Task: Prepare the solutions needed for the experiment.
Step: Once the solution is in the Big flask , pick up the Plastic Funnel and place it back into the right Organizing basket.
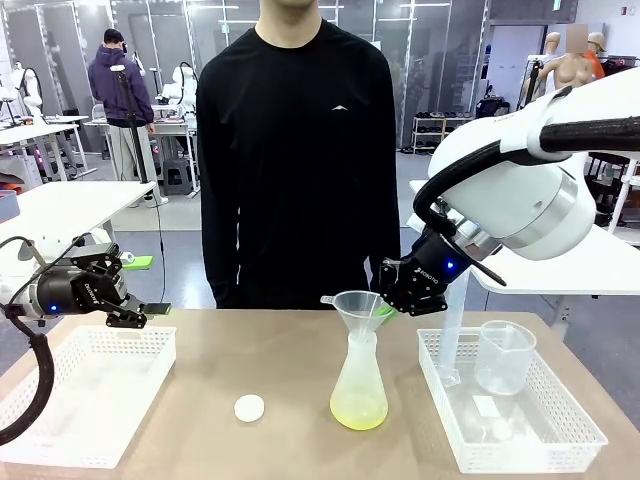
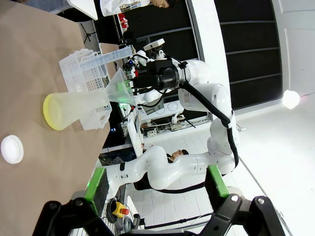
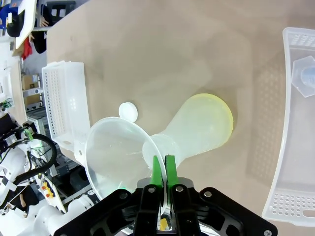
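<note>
Brown tabletop runs across the front view, with a person in a black top standing at its far edge. Near the middle stands a frosted conical flask. The solutions lie in it as a shallow pale yellow-green layer at the bottom. In the right wrist view they show as a yellow disc through the flask's base. A clear funnel sits in the flask's neck.

The right gripper comes in from the funnel's 2 o'clock. Its green pads are pressed together on the funnel's rim.

A white round cap lies on the table at the flask's 9 o'clock, apart from it. Farther out that way sits a white mesh basket. The left gripper hovers over this basket's far rim. In the left wrist view its fingers stand wide apart.

At the flask's 3 o'clock a second basket holds a clear beaker and a tall graduated cylinder. I cannot tell whether either holds liquid. The cylinder's top is hidden behind the right gripper. Small pale pieces on this basket's floor are too faint to identify. The left basket's near corner is cut off by the front view's edge.
</note>
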